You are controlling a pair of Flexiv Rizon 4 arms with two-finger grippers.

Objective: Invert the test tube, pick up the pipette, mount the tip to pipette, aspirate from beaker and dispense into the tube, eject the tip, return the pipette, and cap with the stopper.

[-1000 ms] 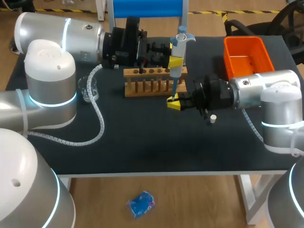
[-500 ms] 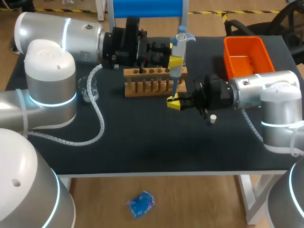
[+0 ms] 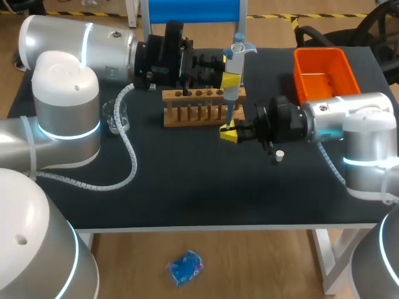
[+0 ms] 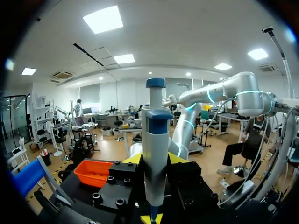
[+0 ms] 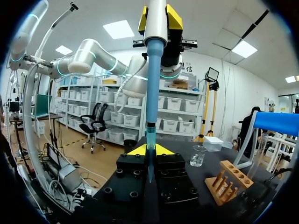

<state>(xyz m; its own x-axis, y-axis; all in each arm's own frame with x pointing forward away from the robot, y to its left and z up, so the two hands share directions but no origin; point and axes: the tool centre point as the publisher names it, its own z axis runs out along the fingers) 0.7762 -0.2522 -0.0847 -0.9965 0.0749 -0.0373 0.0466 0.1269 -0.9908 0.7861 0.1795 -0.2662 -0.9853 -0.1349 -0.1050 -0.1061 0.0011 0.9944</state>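
Hardly anything is shifting since a second ago: both arms are staying where they were over the black table [image 3: 199,187]. The left gripper [image 3: 230,81], coming in from the far left, is clamping its yellow fingertips on the body of the upright blue-and-white plastic pipette [image 3: 232,62], which is standing in the air at the near side of the right end of the wooden test tube rack [image 3: 201,107]. Below it, the right gripper [image 3: 229,132] is keeping its fingers closed on the slim translucent pipette tip [image 5: 150,140] at the lower end of the pipette. A small white stopper [image 3: 280,155] is lying on the table just near of the right wrist. The clear glass beaker [image 3: 116,116] is sitting at the left, well apart from the rack, and the orange plastic bin [image 3: 324,75] is resting at the far right.
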